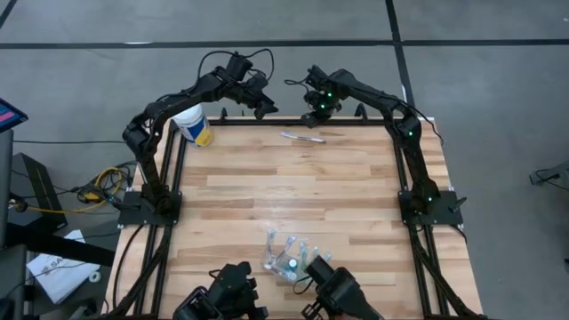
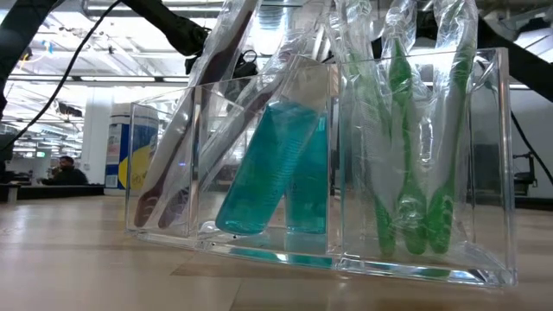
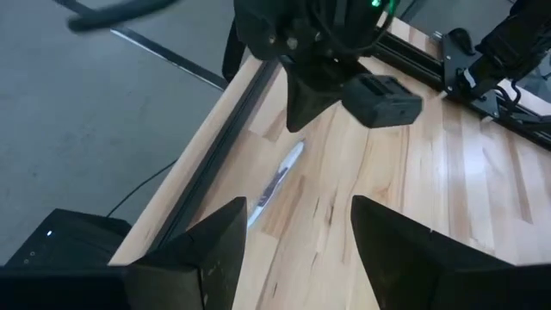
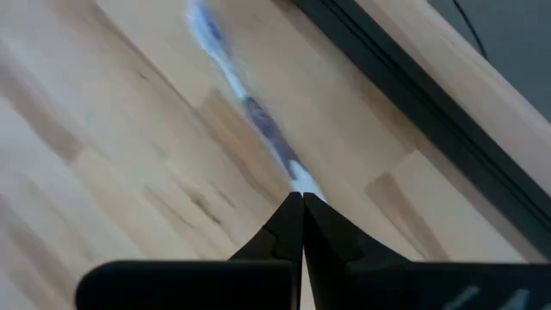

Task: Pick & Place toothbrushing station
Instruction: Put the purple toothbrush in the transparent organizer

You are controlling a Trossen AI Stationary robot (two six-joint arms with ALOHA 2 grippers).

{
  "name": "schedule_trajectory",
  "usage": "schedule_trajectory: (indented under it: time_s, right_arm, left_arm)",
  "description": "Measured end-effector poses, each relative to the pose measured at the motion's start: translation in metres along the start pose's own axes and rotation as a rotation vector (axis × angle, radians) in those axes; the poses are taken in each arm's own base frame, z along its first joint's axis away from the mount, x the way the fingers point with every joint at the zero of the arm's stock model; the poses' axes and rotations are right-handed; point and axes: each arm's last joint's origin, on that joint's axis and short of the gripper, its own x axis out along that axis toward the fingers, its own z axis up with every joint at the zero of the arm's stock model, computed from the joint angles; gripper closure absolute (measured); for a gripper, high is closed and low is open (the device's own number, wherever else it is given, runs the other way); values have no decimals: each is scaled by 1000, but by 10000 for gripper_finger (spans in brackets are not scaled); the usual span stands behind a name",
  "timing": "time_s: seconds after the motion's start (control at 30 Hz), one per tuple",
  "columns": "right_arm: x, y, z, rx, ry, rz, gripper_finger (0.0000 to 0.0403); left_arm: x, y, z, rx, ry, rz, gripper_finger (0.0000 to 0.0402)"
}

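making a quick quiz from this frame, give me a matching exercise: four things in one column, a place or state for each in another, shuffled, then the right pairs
Things:
1. clear organizer
2. loose wrapped toothbrush
3. white-capped canister
4. right end effector

Places or states:
A. at the table's far left corner
B. shut, tips just over the toothbrush's end
C. near the table's front edge, holding brushes and teal tubes
D. lying flat by the far edge

Pairs: 1-C, 2-D, 3-A, 4-B

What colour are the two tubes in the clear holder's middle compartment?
Teal-blue tubes, seen best in the low view.
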Motion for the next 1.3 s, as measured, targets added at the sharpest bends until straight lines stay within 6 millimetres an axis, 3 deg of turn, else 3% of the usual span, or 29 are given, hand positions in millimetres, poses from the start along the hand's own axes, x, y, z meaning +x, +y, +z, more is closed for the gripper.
schedule_trajectory:
  time_s: [0.23, 0.67, 1.0, 1.13, 1.3]
  right_arm:
    - [2, -6, -6, 12, 55, -6, 403]
    - [7, 16, -4, -41, 36, 89, 403]
    - [11, 24, -12, 7, 114, 291, 403]
    - [13, 30, -15, -15, 142, 275, 403]
    - [13, 23, -17, 10, 156, 88, 403]
  left_arm:
    - [0, 0, 1, 5, -8, 1, 197]
    - [0, 0, 2, 16, -21, 5, 197]
    - [0, 0, 3, 16, -26, 6, 197]
    - [1, -1, 3, 21, -30, 3, 197]
    - [2, -4, 4, 27, -30, -3, 197]
